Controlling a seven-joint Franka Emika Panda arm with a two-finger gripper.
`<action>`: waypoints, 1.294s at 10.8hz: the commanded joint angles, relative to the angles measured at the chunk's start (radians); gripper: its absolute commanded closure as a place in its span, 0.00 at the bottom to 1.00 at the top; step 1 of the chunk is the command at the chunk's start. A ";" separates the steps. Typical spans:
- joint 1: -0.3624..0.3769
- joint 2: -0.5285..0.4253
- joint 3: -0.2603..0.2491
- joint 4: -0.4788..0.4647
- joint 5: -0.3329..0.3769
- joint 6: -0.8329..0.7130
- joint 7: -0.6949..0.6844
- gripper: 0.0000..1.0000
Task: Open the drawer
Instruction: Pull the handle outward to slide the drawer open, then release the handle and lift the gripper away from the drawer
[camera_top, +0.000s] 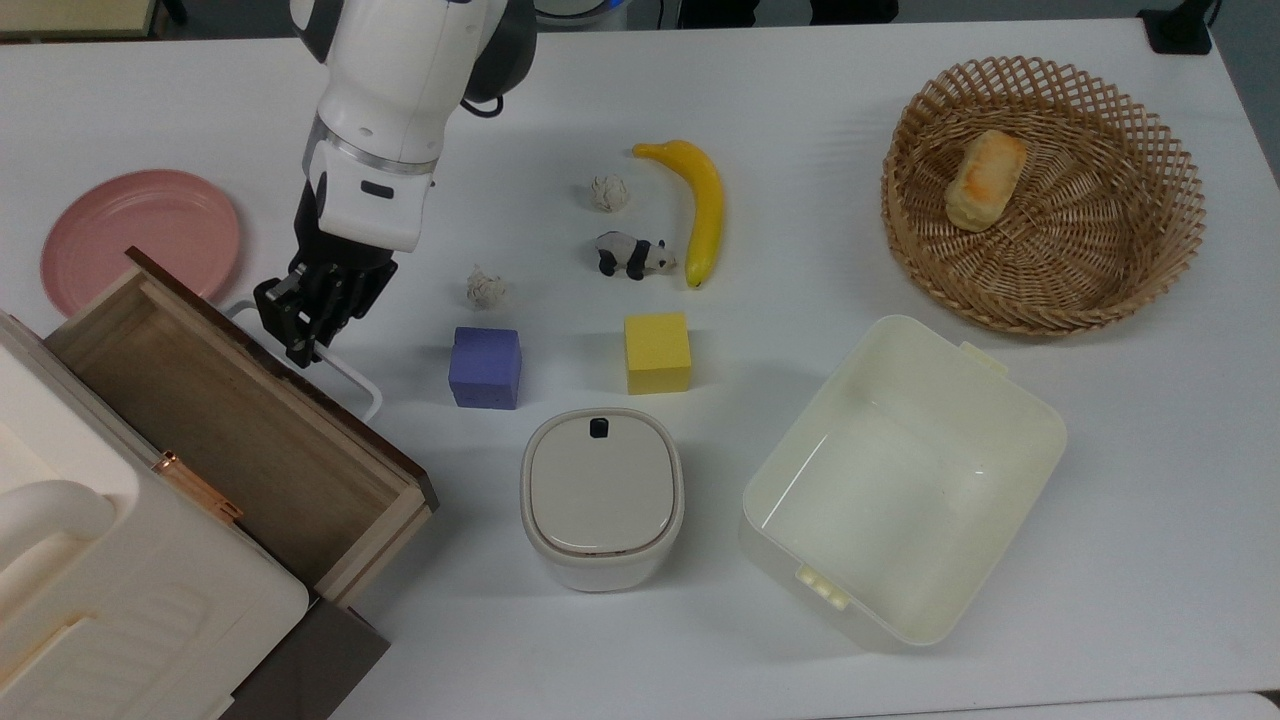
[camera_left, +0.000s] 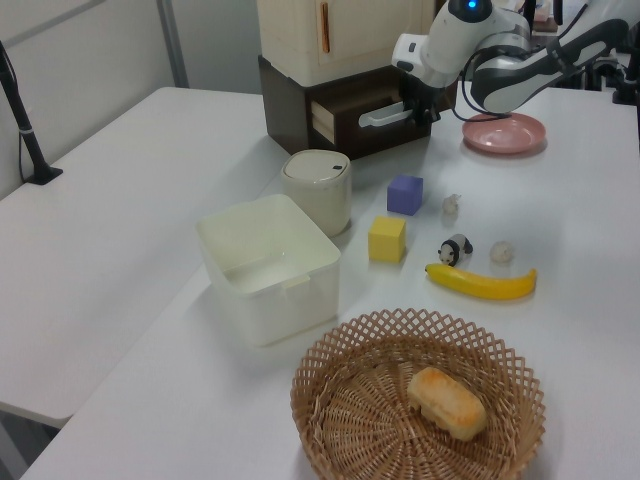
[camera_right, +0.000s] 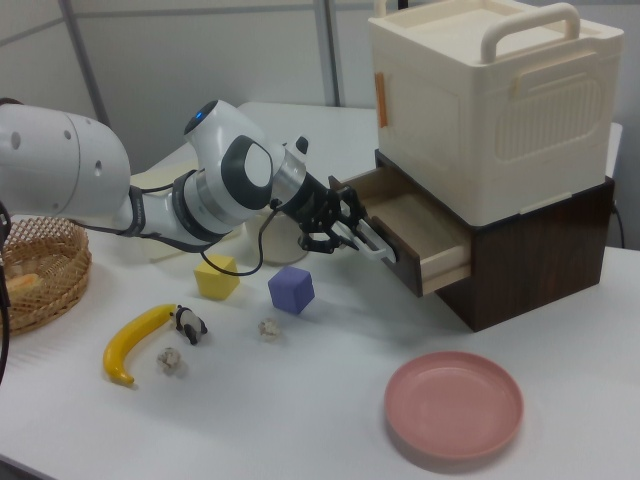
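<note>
Gripping the long white loop handle (camera_top: 345, 375) near one end, the black two-finger tool (camera_top: 307, 318) is clamped on it, a hold that lets the arm draw straight outward. The wide brown wooden drawer (camera_top: 235, 425) stands well out of the cream cabinet (camera_right: 490, 110) (inside looks bare), just beside the pink round plate (camera_top: 135, 238) on the white surface (camera_top: 800, 150).
</note>
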 joint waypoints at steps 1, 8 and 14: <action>0.011 -0.050 -0.002 -0.080 -0.018 0.011 0.070 0.10; 0.057 -0.139 0.003 -0.056 0.129 -0.125 0.080 0.00; 0.173 -0.180 0.003 0.162 0.513 -0.636 0.125 0.00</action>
